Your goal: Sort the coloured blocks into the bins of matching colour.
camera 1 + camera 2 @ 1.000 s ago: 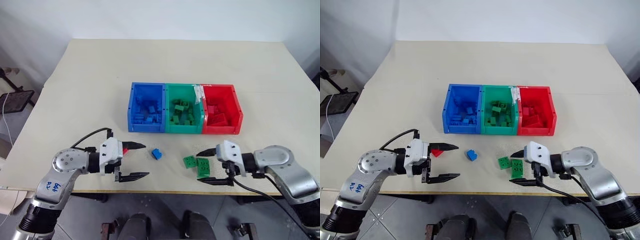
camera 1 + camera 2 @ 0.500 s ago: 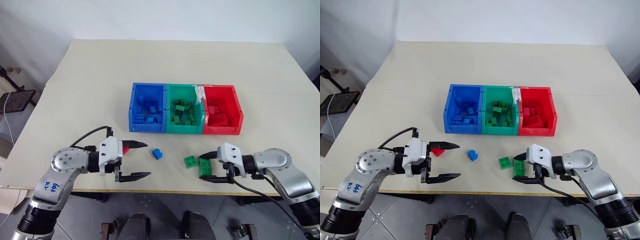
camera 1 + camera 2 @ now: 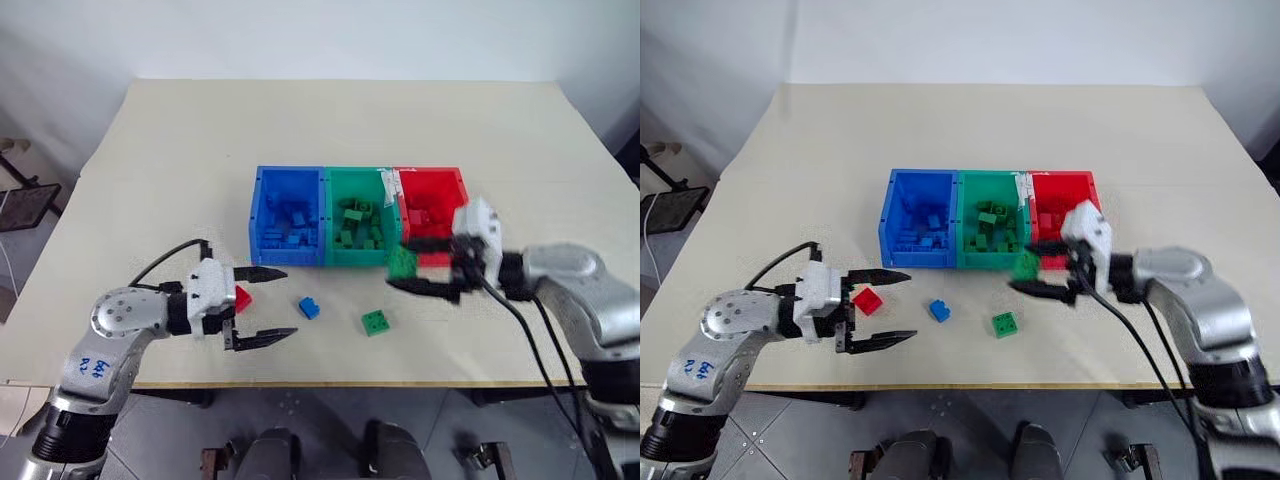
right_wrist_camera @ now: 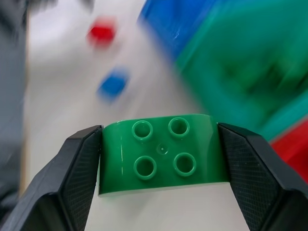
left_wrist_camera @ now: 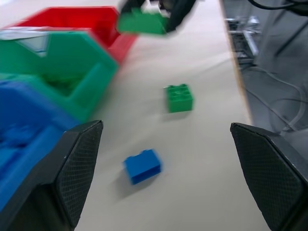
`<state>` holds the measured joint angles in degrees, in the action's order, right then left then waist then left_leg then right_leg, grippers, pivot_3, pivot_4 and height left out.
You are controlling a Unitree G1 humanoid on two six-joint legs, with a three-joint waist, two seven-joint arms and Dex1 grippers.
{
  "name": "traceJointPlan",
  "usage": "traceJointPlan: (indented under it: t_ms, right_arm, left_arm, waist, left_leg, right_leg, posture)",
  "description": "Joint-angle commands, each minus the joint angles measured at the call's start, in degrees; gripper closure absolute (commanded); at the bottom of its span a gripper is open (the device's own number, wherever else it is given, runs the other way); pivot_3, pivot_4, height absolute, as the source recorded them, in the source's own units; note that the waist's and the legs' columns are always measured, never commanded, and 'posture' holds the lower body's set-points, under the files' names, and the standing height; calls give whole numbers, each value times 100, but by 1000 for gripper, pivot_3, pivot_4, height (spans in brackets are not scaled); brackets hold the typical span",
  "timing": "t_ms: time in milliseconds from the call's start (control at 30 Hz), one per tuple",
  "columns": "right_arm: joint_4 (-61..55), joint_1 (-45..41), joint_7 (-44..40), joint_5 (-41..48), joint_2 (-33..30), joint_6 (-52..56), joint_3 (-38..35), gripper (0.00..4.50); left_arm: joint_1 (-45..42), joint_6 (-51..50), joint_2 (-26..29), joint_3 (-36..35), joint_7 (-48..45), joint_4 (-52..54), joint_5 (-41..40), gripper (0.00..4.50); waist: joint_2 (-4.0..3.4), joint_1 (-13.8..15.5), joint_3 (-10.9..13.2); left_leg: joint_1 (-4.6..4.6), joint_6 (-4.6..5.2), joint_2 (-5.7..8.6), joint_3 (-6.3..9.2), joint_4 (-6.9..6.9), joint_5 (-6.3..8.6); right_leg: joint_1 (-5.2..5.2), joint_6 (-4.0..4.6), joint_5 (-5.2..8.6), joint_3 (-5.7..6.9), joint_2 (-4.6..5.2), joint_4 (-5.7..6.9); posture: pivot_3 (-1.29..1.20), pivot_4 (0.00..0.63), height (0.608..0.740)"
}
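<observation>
My left gripper (image 3: 262,304) hangs low over the table (image 3: 180,160) near its front edge, fingers spread wide and holding nothing. A red block (image 3: 868,300) lies on the table between those fingers, apart from both as far as I can tell. Just past the fingertips, to the right, a blue block (image 3: 309,307) sits on the bare table in front of the blue bin (image 3: 287,228). Farther right a small green block (image 3: 375,322) lies by itself, out in front of the green bin (image 3: 356,229). The three bins stand joined in a row at the middle of the table, blue, then green, then the red bin (image 3: 430,213), each with a heap of blocks of its own colour inside. My right gripper (image 4: 159,163) is up off the table in front of the seam between the green and red bins, fingers closed onto the two ends of a green block (image 4: 163,154) with its four studs facing the wrist camera. In the head views that held block shows blurred, hanging just before the bins' front lip, and I cannot tell whether it is over the lip or short of it. It touches neither the table nor any bin wall that I can see.
</observation>
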<state>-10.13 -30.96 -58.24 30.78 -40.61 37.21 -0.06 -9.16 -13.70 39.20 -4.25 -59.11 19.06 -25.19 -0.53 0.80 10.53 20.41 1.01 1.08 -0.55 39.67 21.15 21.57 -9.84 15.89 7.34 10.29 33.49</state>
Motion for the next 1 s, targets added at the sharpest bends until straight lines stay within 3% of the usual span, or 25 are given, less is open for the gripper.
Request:
traceJointPlan:
  t_ms: [33,167,267,367,533,633,800,1000]
  right_arm:
    - [380,-552,487,-166,267,262,93,1155]
    - [1662,-1614,1040,-925,964,-372,459,1155]
    - [2207,-1897,1128,-1272,1181,-761,569,1155]
    - [2373,-1956,1022,-1329,1235,-966,522,135]
    - [1945,-1655,561,-1096,1052,-1118,310,63]
    - [1411,-874,-66,-873,642,-1589,8,63]
    - [399,980,-889,203,170,-2024,-1405,63]
    - [516,2780,-1493,22,-454,-2849,-2427,63]
  left_arm:
    - [212,131,83,-350,114,-76,-27,0]
    - [609,390,160,-794,236,-354,125,0]
    - [709,518,182,-875,308,-430,196,0]
    - [743,561,200,-887,332,-428,196,0]
    - [699,590,224,-870,314,-494,195,0]
    - [550,590,237,-829,261,-615,157,0]
    - [173,749,192,-547,93,-830,241,0]
    - [-353,907,-128,199,-36,-864,453,0]
  waist:
    - [0,-4,0]
    - [-5,-64,3]
    - [-6,-74,3]
    - [-6,-79,3]
    - [-7,-109,4]
    - [-7,-68,4]
    - [-6,59,5]
    - [-6,59,4]
  left_leg:
    - [0,0,1,-1,-1,0]
    - [9,1,2,-5,0,1]
    - [14,1,4,-7,-2,0]
    - [17,0,8,-8,-5,1]
    - [20,0,5,-9,-12,1]
    - [21,0,5,-14,-11,1]
    - [22,3,13,-19,-7,3]
    - [7,5,5,-44,-5,2]
  right_leg:
    - [0,0,0,0,1,0]
    - [9,0,0,3,0,0]
    - [13,0,0,19,0,15]
    - [12,0,0,21,2,17]
    - [15,0,0,29,0,14]
    - [14,0,0,31,0,13]
    - [0,-1,-1,32,4,0]
    - [-6,-1,-1,23,1,-1]
  posture:
    - [0,150,740]
    - [0,150,740]
    - [0,150,740]
    - [0,150,740]
    - [0,150,740]
    - [0,150,740]
    - [0,150,740]
    - [0,150,740]
